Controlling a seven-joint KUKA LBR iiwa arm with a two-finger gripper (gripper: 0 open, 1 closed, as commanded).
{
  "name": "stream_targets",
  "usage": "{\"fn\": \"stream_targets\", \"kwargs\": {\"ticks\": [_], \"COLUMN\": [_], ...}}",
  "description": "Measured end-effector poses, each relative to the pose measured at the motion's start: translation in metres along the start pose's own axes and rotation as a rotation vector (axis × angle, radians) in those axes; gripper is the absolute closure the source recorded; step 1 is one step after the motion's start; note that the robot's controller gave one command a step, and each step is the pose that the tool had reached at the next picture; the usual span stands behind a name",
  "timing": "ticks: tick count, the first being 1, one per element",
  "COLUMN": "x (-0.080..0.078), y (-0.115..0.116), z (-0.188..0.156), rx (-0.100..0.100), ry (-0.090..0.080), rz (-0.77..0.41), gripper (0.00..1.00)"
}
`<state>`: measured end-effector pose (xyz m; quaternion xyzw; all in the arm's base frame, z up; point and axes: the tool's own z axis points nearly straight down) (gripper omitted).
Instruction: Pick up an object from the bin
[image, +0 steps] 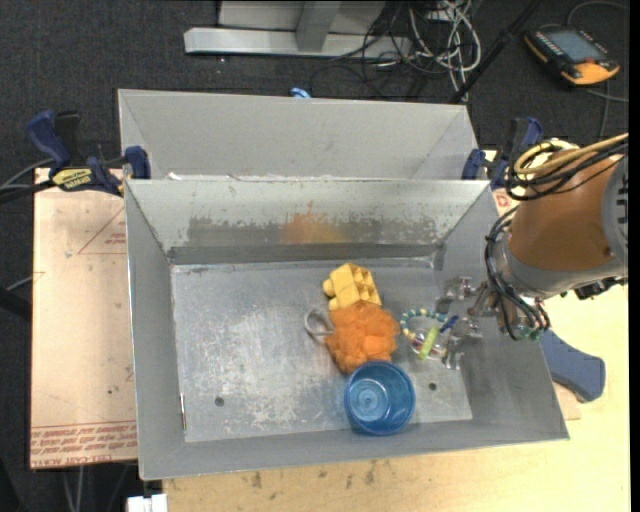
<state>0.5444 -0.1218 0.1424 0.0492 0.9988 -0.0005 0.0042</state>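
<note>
hand (448, 328) low, R side bin (250, 390) | by small multicolour toy (422, 336) | open/shut: can't tell

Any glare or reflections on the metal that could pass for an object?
Camera view: the orange smear on the bin's back wall is only a reflection of the orange fuzzy lump below it; the floor shows a pale sheen on its left half.

Bin (250, 400): grey metal, floor scuffed in pale streaks, faint orange smear on back wall. Block (352, 285): yellow. Puff (362, 335): orange, fuzzy. Bowl (380, 397): solid blue. Small tangle (428, 335): mixed green, white, yellow, a bit of blue. Arm cover (560, 225): orange-brown. Cables (528, 165): black and yellow.
</note>
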Motion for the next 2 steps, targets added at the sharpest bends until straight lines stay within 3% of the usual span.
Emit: {"fn": "stream_targets", "kwargs": {"ticks": [1, 2], "x": [0.004, 0.000], "y": [0.000, 0.001], "z": [-0.023, -0.075], "rx": [-0.002, -0.001], "ry": [0.016, 0.008], "rz": [0.001, 0.013], "gripper": [1.00, 1.00]}}
